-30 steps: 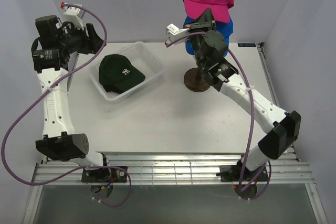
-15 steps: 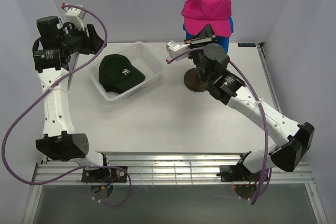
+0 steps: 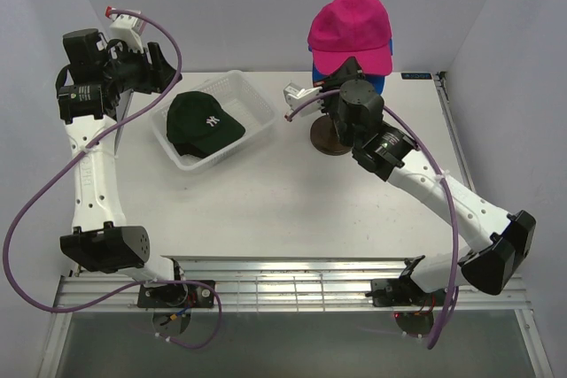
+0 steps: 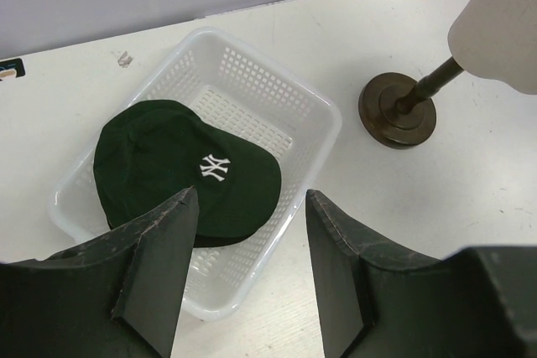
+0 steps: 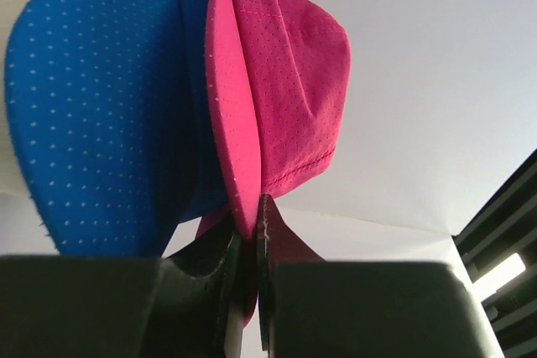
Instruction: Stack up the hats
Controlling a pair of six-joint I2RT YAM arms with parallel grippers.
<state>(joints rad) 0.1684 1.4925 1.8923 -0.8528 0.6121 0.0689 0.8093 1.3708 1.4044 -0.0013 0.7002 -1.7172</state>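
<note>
Two layers are being stacked at upper right, pink cap (image 3: 350, 19) over blue cap (image 3: 387, 47) (brim pinched by right gripper (image 5: 249, 232)); green cap (image 3: 204, 123) is being left in basket (image 3: 259, 100), left gripper (image 4: 250, 207) open.

logo cap (image 3: 204, 124) in basket (image 3: 248, 99) | basket left of stand (image 3: 330, 139) | upper cap (image 3: 350, 19) over lower cap (image 5: 92, 106), above stand

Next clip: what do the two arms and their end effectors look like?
The left arm and right arm have white links with black joint housings. A purple cable loops loosely along each. The left end effector and right end effector have matte black, flat, wedge-shaped fingers.
</note>
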